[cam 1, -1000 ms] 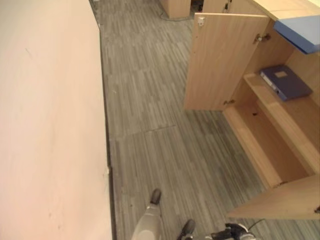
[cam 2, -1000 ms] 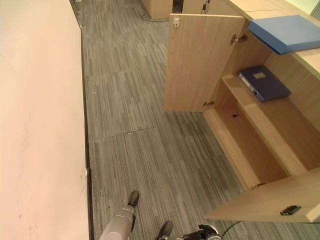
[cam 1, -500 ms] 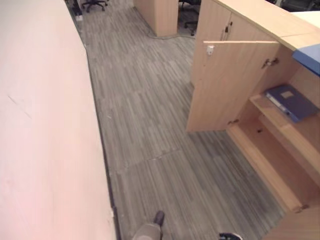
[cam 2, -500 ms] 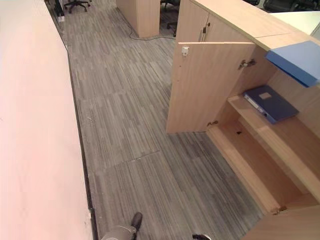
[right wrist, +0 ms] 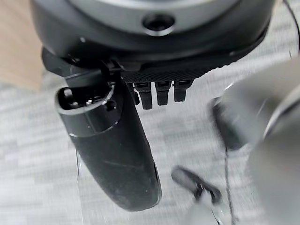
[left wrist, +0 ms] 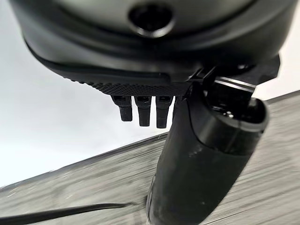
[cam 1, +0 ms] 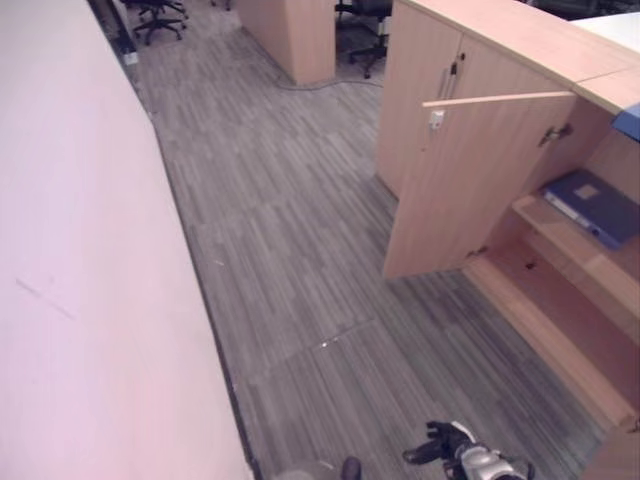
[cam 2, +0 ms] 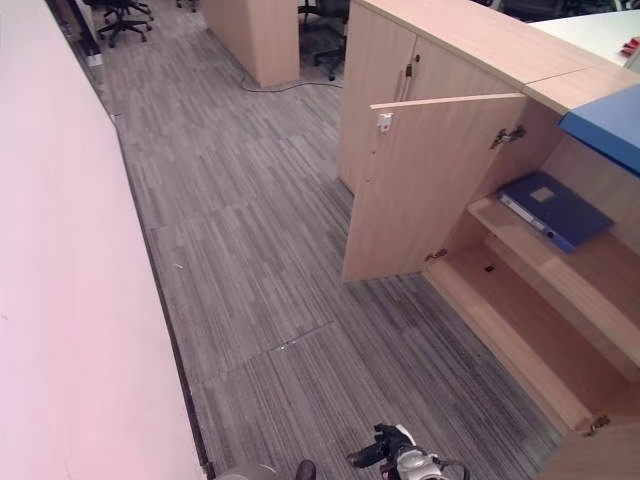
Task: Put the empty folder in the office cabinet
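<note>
A dark blue folder [cam 2: 553, 208] lies flat on the upper shelf inside the open wooden office cabinet [cam 2: 520, 300] on the right. Its door [cam 2: 425, 190] stands swung out towards the floor area. A light blue slab [cam 2: 605, 125] rests on the cabinet's top at the right edge. My right hand [cam 1: 440, 447] hangs low over the carpet, well short of the cabinet, open and holding nothing; its thumb and straight fingers [right wrist: 112, 150] show in the right wrist view. My left hand [left wrist: 201, 159] is also open and holds nothing, with carpet and a pale wall behind it.
A long pale wall [cam 2: 60, 300] runs along the left. Grey striped carpet [cam 2: 250, 260] lies between it and the cabinet. Closed cabinet doors [cam 2: 385, 90] stand beyond the open one. Further back are a wooden panel [cam 2: 255, 35] and office chairs [cam 2: 115, 15].
The whole picture has slid down and now takes in more of the far floor, so the camera has moved. The folder stays on its shelf. My right hand again shows at the bottom.
</note>
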Tool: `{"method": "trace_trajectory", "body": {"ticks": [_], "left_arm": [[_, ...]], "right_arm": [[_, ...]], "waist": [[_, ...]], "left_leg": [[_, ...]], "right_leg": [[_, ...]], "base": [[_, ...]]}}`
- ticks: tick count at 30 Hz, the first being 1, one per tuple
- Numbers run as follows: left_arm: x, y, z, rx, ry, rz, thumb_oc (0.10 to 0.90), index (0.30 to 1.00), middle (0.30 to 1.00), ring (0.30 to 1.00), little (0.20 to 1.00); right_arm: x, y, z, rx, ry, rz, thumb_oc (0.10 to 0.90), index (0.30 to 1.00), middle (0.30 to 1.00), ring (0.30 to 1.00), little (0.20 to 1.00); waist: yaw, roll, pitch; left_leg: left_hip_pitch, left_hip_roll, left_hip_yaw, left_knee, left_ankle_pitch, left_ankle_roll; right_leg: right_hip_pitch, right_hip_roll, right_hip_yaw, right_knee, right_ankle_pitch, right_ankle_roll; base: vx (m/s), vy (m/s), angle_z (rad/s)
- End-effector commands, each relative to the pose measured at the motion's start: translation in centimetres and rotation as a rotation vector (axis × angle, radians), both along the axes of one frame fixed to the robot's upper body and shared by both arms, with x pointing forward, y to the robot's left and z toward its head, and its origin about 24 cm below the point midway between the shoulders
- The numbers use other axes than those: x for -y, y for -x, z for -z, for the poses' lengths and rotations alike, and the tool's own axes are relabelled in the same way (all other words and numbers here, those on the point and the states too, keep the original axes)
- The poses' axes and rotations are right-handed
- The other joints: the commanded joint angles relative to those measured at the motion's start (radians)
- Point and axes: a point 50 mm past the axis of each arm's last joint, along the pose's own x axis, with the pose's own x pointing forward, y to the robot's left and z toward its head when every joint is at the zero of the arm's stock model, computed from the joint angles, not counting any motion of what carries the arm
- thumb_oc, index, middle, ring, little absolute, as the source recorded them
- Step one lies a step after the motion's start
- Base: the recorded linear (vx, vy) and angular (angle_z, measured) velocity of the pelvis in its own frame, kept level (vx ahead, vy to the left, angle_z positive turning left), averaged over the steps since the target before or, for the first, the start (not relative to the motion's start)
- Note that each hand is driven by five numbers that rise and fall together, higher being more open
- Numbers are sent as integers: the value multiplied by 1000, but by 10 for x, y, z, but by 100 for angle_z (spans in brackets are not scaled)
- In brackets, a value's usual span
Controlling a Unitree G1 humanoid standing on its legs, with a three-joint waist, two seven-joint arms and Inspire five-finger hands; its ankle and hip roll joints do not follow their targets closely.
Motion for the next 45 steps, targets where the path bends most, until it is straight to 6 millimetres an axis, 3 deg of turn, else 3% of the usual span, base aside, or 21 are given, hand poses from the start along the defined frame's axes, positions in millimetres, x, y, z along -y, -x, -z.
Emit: {"method": "trace_trajectory", "body": {"ticks": [1,3,5,6,9,13,17,24,28,31,33,35,36,39,41,42,43,45], "left_arm": [[-39,13,-11,-62,-129,11,800,900,900,900,900],[-40,16,-11,-74,-129,7,800,900,900,900,900],[-35,29,-10,-109,-115,-39,800,900,900,900,900],[-35,30,-10,-110,-115,-38,800,900,900,900,900],[-31,27,-9,-103,-109,-44,800,900,900,900,900],[-32,15,-9,-62,-121,-44,800,900,900,900,900],[-33,-4,-9,-9,-131,-16,800,900,900,900,900],[-35,-12,-10,-1,-146,35,800,900,900,900,900],[-33,-30,-10,42,-148,100,800,900,900,900,900],[-33,-41,-12,83,-149,125,800,900,900,900,900],[-33,-47,-12,105,-151,129,800,900,900,900,900],[-32,-48,-12,108,-152,127,800,900,900,900,900],[-32,-48,-12,108,-152,128,800,900,900,900,900],[-28,-40,-10,88,-136,113,800,900,900,900,900],[-28,-35,-9,72,-131,113,800,900,900,900,900],[-29,-32,-10,63,-134,121,800,900,900,900,900],[-29,-32,-10,63,-134,121,800,900,900,900,900],[-31,-33,-10,64,-139,136,800,900,900,900,900]], "right_arm": [[24,4,-4,-10,79,30,800,900,900,900,900],[27,11,-2,-28,80,52,800,900,900,900,900],[34,32,4,-73,77,145,800,900,900,900,900],[34,32,4,-74,77,147,800,900,900,900,900],[36,41,7,-99,83,162,800,900,900,900,900],[41,32,2,-54,90,186,800,900,900,900,900],[46,24,-2,-25,102,207,800,900,900,900,900],[43,28,0,-36,98,194,800,900,900,900,900],[41,40,4,-61,84,214,800,900,900,900,900],[39,45,6,-69,78,217,800,900,900,900,900],[41,45,6,-68,85,209,800,900,900,900,900],[47,49,5,-73,104,221,800,900,900,900,900],[47,50,5,-74,104,222,800,900,900,900,900],[54,51,3,-73,120,250,800,900,900,900,900],[54,53,4,-85,126,242,800,900,900,900,900],[53,51,4,-92,133,214,800,900,900,900,900],[53,51,4,-92,133,214,800,900,900,900,900],[48,46,4,-95,142,153,800,900,900,900,900]], "waist": [[12,0,60],[20,-14,55],[25,-27,29],[25,-26,27],[22,-17,14],[5,-12,16],[-8,-2,34],[-37,15,45],[-89,30,39],[-114,31,27],[-112,24,30],[-95,18,27],[-94,19,25],[-74,-11,27],[-42,-39,28],[-18,-45,34],[-16,-46,35],[15,-31,37]], "left_leg": [[39,41,-90,57,-108,-48],[50,43,-83,77,-147,-64],[75,70,-70,111,-192,-83],[75,72,-72,113,-194,-84],[94,106,-75,93,-190,-94],[119,146,-91,15,-157,-103],[132,160,-116,-30,-139,-105],[154,161,-149,-62,-138,-108],[178,178,-148,-34,-152,-120],[141,198,-109,114,-84,-164],[98,183,-108,262,-14,-178],[18,144,-154,416,65,-204],[14,147,-153,421,62,-205],[-129,150,-160,473,-10,-177],[-232,160,-172,451,-93,-149],[-271,169,-247,352,-59,-155],[-266,169,-245,346,-57,-156],[-295,215,-379,133,133,-191]], "right_leg": [[98,58,-131,-249,252,4],[145,66,-186,-332,230,-6],[172,69,-224,-308,180,-46],[172,69,-225,-305,176,-47],[176,82,-233,-273,147,-68],[137,84,-216,-197,112,-79],[109,52,-209,-119,84,-83],[99,-11,-216,0,41,-79],[107,-30,-194,67,-10,-93],[149,27,-163,14,-48,-134],[180,75,-133,-34,-65,-160],[221,140,-84,-94,-90,-192],[220,144,-84,-97,-90,-194],[276,154,-27,-158,-99,-186],[300,153,32,-189,-95,-174],[311,168,85,-201,-96,-167],[311,167,87,-201,-96,-168],[329,198,139,-227,-85,-159]], "base": [[175,-147,-1],[226,-198,24],[348,-188,11],[291,-155,-11],[175,-142,-1],[100,-107,5],[39,-43,-6],[62,-15,18],[166,-57,17],[153,-134,8],[156,-159,-52],[200,-167,-128],[205,-101,-139],[201,-28,-65],[277,51,-107],[215,72,-144],[244,104,-87],[174,151,-138]]}}
